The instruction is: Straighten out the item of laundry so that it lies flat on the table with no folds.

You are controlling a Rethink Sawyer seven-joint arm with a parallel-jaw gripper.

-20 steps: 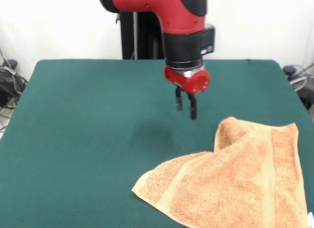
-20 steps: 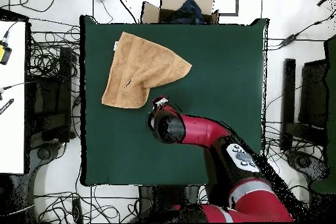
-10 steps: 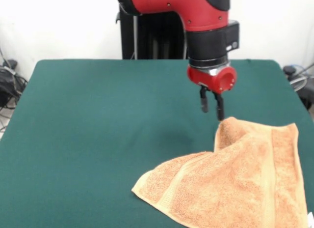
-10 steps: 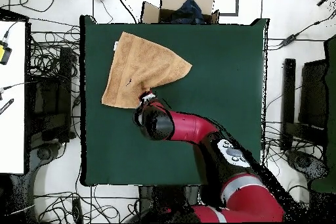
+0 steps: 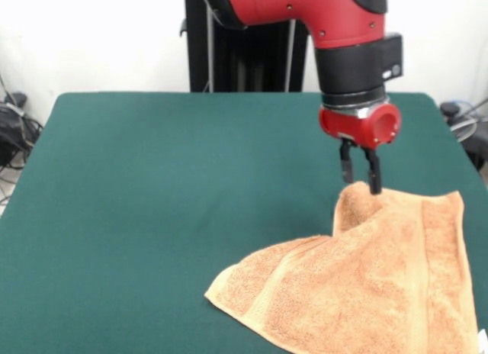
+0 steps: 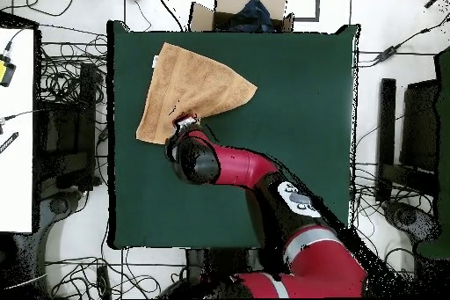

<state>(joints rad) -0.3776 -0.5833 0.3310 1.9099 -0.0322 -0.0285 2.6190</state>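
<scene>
The item of laundry is an orange-tan towel at the near right of the table. One part is folded over, so it forms a rough triangle with a raised hump at its far corner. My gripper hangs just above that hump, its fingers open and empty, their tips near the cloth. In the overhead view the towel lies in the table's upper left. The arm's head covers the towel's lower edge, and only a bit of the gripper shows. A small white tag sits at the towel's edge.
An open cardboard box stands beyond the table's top edge in the overhead view. Cables lie on the floor to the left, next to a white desk. The towel reaches close to the table's right edge in the front view.
My gripper has swung rightward in the front view, from over bare table to just above the towel's raised far corner. Its fingers kept the same gap. The towel has not moved.
</scene>
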